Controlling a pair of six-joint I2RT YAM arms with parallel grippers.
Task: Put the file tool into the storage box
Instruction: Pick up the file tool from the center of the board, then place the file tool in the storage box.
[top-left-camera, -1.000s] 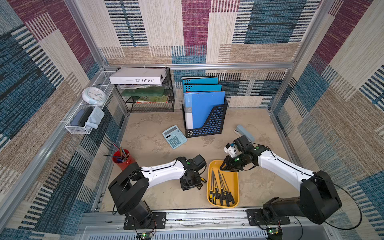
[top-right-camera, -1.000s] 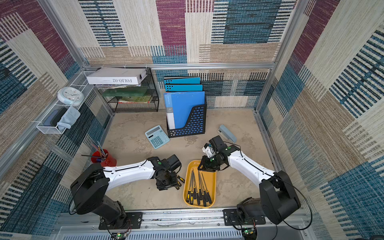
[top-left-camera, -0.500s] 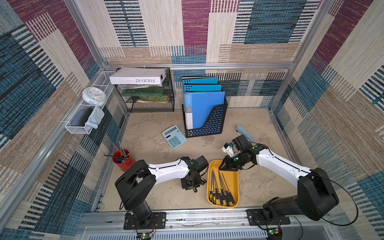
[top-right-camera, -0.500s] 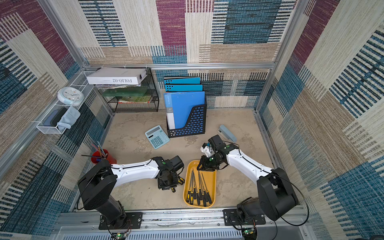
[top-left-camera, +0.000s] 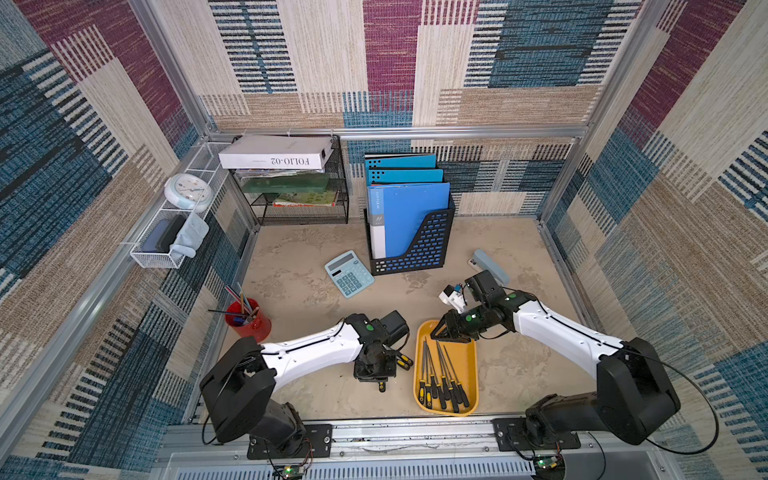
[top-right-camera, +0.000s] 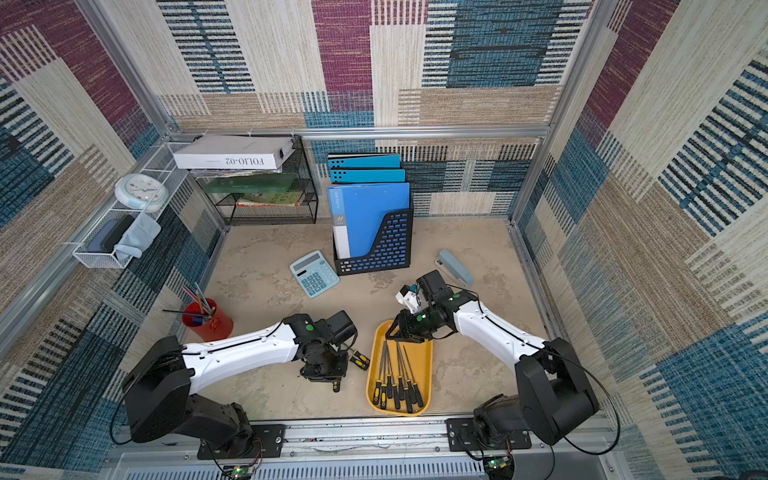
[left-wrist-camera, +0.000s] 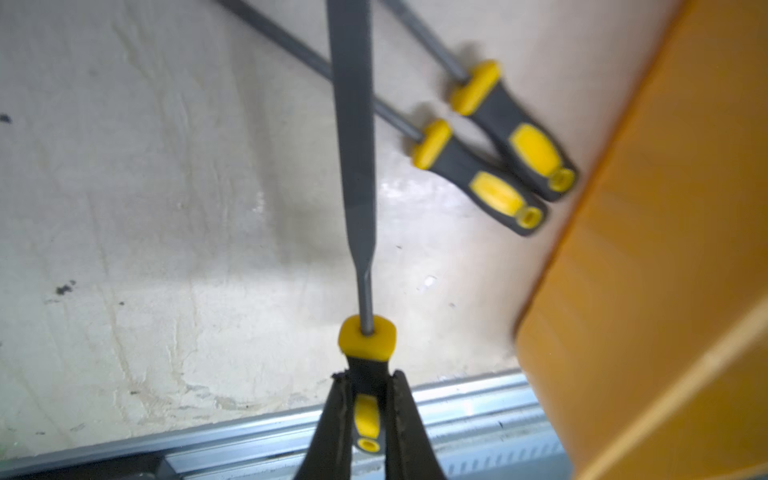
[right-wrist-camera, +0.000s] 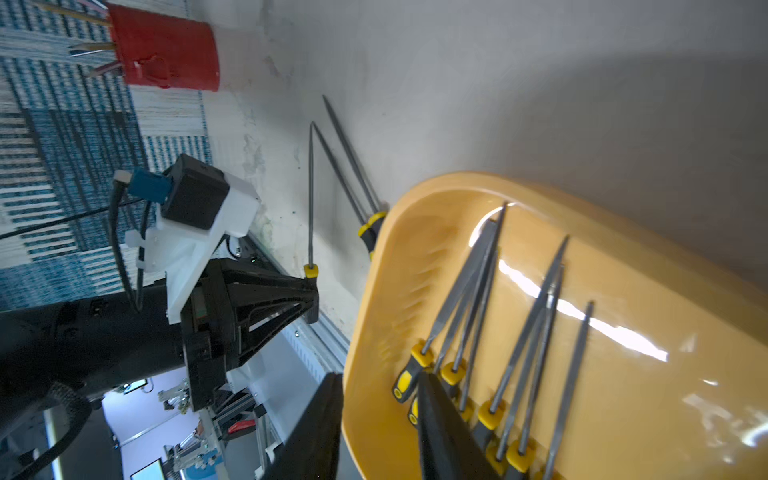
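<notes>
Left wrist view has the left end effector (left-wrist-camera: 368, 380) closed tight on the black-and-yellow handle of a flat file tool (left-wrist-camera: 353, 145), both fingers (left-wrist-camera: 338, 419) pressed against the grip just behind its yellow collar. The grey blade runs straight out from the jaws and crosses over the shaft of one of two other files (left-wrist-camera: 478, 174). These lie side by side on the pale surface (left-wrist-camera: 145, 208), with their handle ends close to the wall of the storage box (left-wrist-camera: 665, 208). The held file is outside the box, just beside its long side on the robot's left. Whether it is lifted clear of the surface cannot be told. In both top views the yellow-orange box sits at the front of the surface, with a row of stored files (top-left-camera: 442, 382) inside, handles at its near end. The right end effector (right-wrist-camera: 376, 376) is at the box's far end by the rim, jaws parted and nothing between them. Whether a finger touches the rim cannot be told.
</notes>
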